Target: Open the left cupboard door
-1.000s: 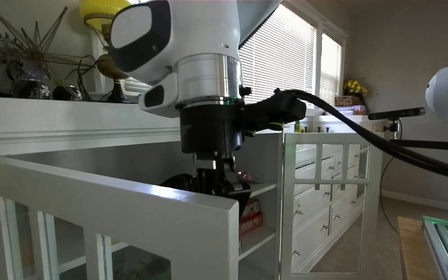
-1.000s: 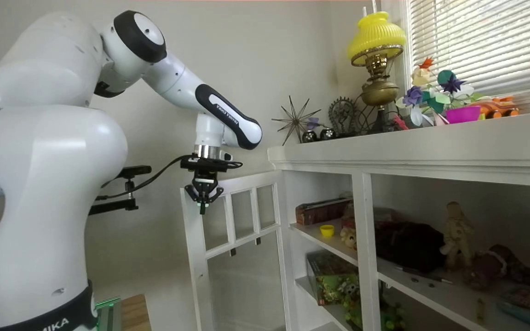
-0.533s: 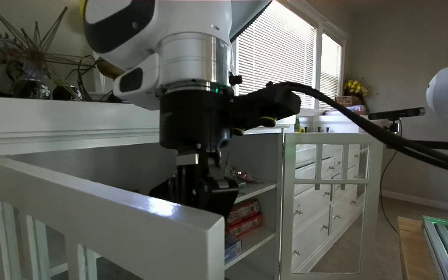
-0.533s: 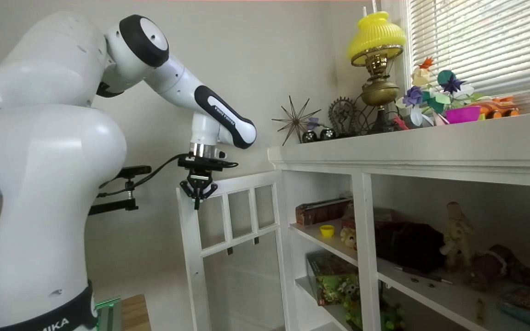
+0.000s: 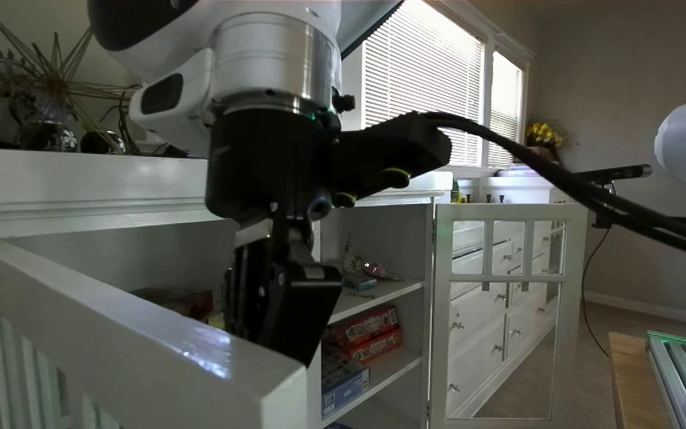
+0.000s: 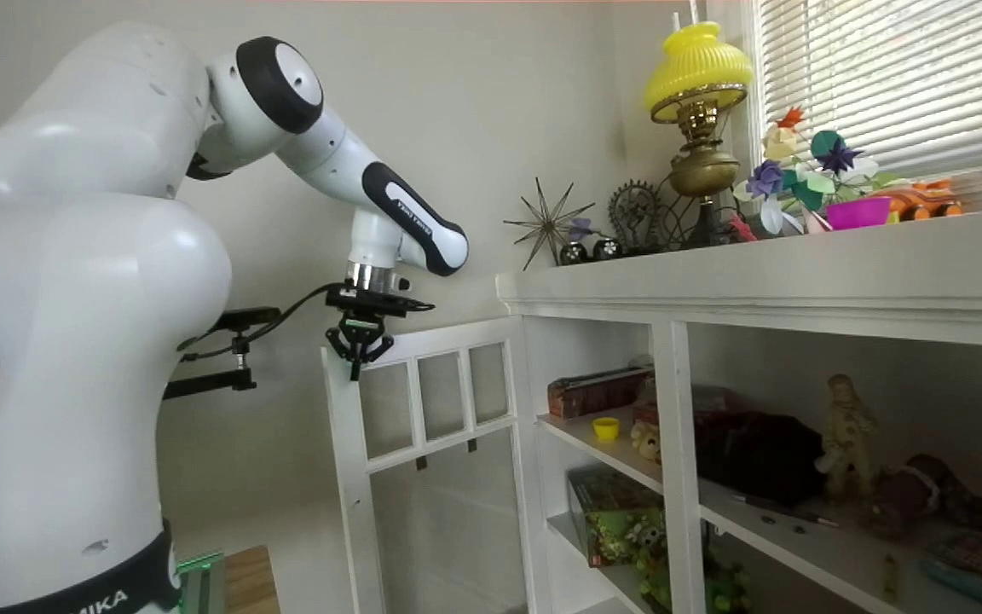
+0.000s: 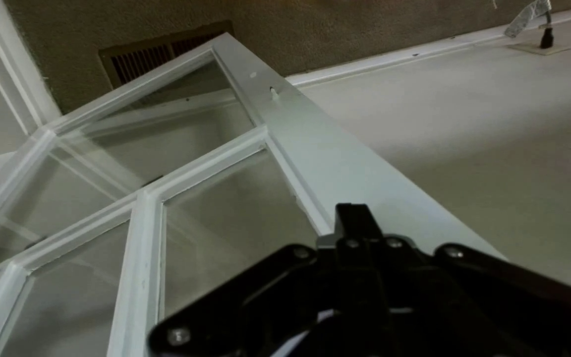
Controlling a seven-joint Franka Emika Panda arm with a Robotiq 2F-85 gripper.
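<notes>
1. Left cupboard door (image 6: pixel 444 442): white wooden frame, clear glass, three small panes in a row above one large pane.
2. Stands open and upright, hinged edge at the cupboard's (image 6: pixel 755 273) end, free edge well out from it.

in an exterior view, the tool (image 6: pixel 355 373) is before the left cupboard door (image 6: pixel 440 444); right of both, an oil lamp (image 6: pixel 702 130) stands on the cupboard (image 6: pixel 764 269).

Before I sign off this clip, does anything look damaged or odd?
On the left cupboard door in the wrist view, a small mark, perhaps a hole or screw, interrupts the white surface. I see nothing spilled or broken.
</notes>
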